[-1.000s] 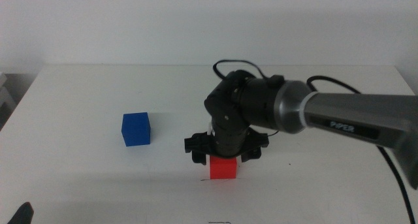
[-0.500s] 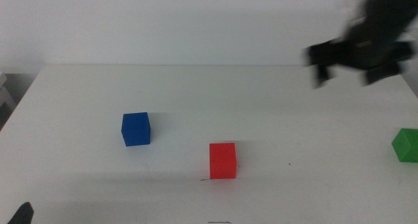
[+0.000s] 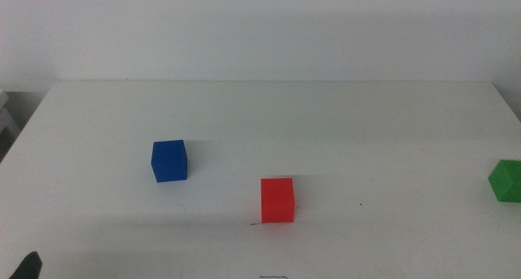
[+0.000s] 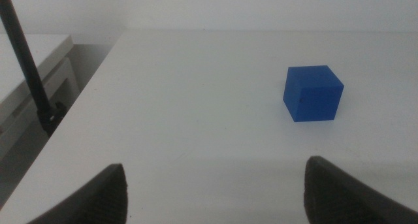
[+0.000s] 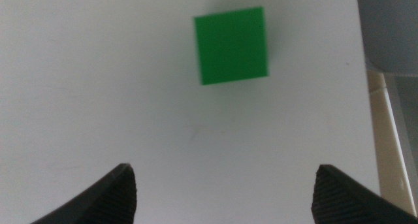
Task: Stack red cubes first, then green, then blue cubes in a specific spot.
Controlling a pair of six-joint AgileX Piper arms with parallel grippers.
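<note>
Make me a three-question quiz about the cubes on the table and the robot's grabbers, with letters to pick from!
1. Where does the green cube sit in the middle view?
A. at the table's right edge
B. on the red cube
C. beside the blue cube

2. How many cubes are on the white table?
A. two
B. three
C. five

3. What is the right gripper doing?
A. gripping the green cube
B. gripping the red cube
C. open, holding nothing

Answers:
1 A, it is far right, apart from the red cube and blue cube.
2 B, one of each colour.
3 C, its jaws stand wide apart with the green cube beyond them.
</note>
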